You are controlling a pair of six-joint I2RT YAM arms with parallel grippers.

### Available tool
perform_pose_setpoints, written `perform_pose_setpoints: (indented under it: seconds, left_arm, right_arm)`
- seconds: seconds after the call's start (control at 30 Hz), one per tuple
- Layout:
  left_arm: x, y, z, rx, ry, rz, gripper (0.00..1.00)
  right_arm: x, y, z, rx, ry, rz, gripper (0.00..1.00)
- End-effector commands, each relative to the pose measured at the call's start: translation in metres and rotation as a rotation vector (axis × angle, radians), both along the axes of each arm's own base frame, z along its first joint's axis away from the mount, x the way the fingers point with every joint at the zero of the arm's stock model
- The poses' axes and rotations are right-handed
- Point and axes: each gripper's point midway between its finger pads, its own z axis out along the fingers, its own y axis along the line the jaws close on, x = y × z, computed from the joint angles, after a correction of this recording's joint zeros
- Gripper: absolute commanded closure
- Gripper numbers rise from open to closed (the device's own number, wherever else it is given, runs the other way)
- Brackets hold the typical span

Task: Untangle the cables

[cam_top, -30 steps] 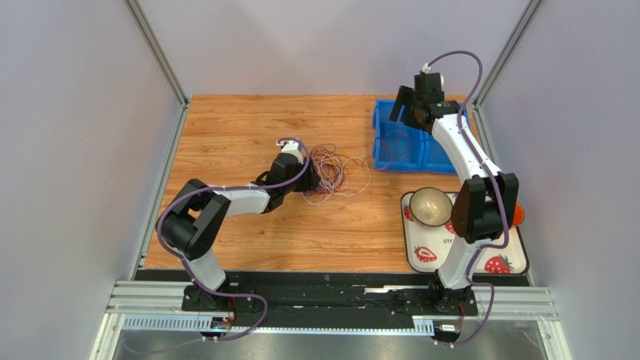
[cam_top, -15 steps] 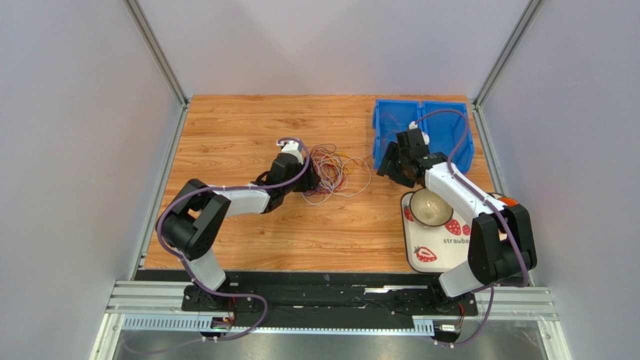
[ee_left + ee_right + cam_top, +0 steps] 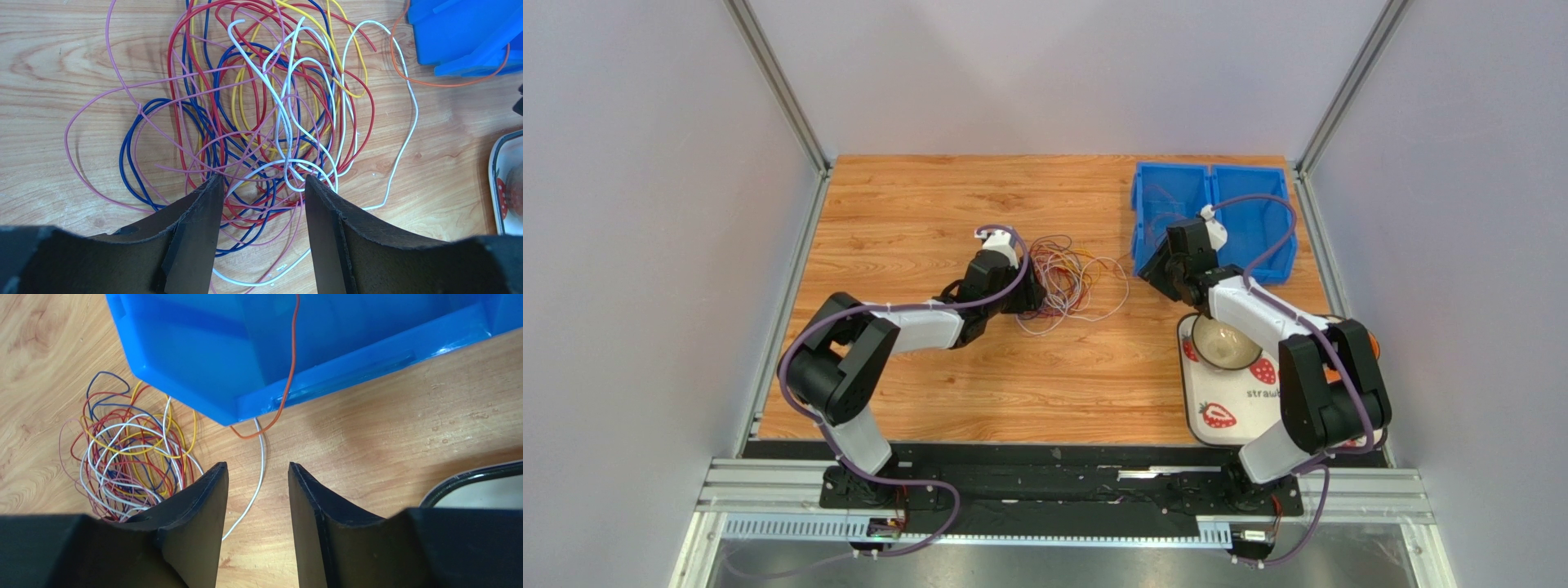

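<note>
The cables lie in a loose tangle of red, blue, yellow, pink and white loops on the wooden table. My left gripper sits at the tangle's left edge. In the left wrist view the left gripper is open, with strands of the cables lying on the wood between its fingers. My right gripper is low at the front left corner of the blue bin. It is open and holds nothing. A white cable runs just ahead of its tips, and an orange cable hangs over the bin wall.
A strawberry-print tray with a bowl sits at the front right, under the right forearm. Its rim shows in both wrist views. Grey walls and metal posts enclose the table on three sides.
The right arm swung down from over the blue bin to the table at the bin's front left corner, and its jaws narrowed. The left arm and the tangle stayed put.
</note>
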Motion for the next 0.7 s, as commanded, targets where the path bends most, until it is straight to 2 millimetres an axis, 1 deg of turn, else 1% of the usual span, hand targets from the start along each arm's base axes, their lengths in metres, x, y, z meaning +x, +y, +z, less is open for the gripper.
perform_pose_setpoints:
  seconds: [0.0, 0.2, 0.5, 0.67]
  left_arm:
    - [0.009, -0.009, 0.023, -0.027, -0.059, -0.016, 0.40]
    - [0.010, -0.009, 0.024, -0.024, -0.060, -0.014, 0.40]
    - [0.009, -0.010, 0.021, -0.020, -0.051, -0.017, 0.40]
    - [0.009, -0.010, 0.021, -0.020, -0.051, -0.017, 0.40]
  right_arm:
    - [0.021, 0.001, 0.004, 0.025, -0.063, -0.058, 0.57]
    - [0.022, -0.004, -0.009, 0.007, -0.041, -0.082, 0.60]
    - [0.028, -0.005, -0.012, 0.004, -0.045, -0.088, 0.68]
    - [0.029, -0.010, -0.018, -0.008, -0.039, -0.100, 0.72]
